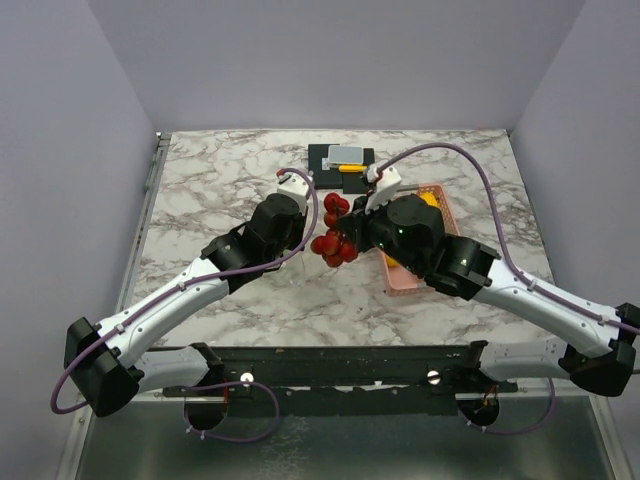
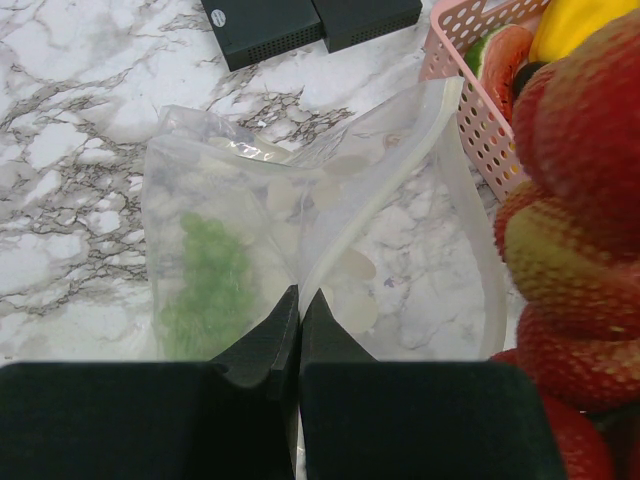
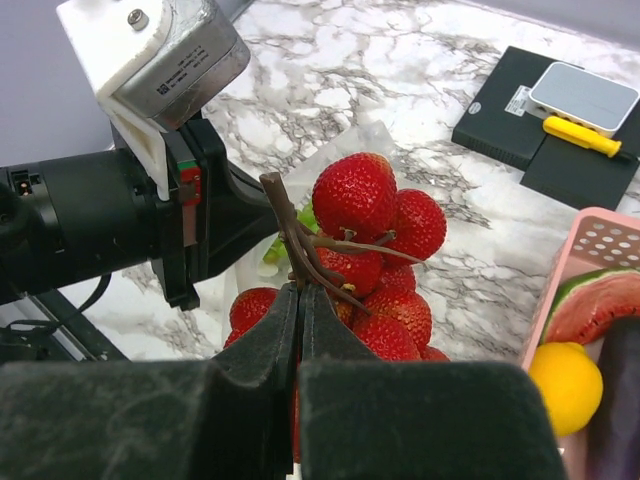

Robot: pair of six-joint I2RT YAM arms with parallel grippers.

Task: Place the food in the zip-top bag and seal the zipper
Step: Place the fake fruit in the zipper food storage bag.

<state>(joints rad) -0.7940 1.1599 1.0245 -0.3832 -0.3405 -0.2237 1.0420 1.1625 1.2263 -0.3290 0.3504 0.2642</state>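
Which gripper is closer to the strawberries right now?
Right. The right gripper grips the stem of the strawberry bunch; the left gripper is beside it, pinching the zip-top bag.

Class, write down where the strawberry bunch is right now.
In the top view, the strawberry bunch hangs mid-table from the right claw, between the zip-top bag on its left and the pink basket on its right.

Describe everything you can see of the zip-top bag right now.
The zip-top bag is clear, crinkly plastic with a whitish zipper strip along its unsealed mouth, which gapes toward the strawberry bunch. A green item shows through its wall. The left gripper has its jaws shut on the bag's near edge by the zipper. It sits over the marble table, beside the pink basket.
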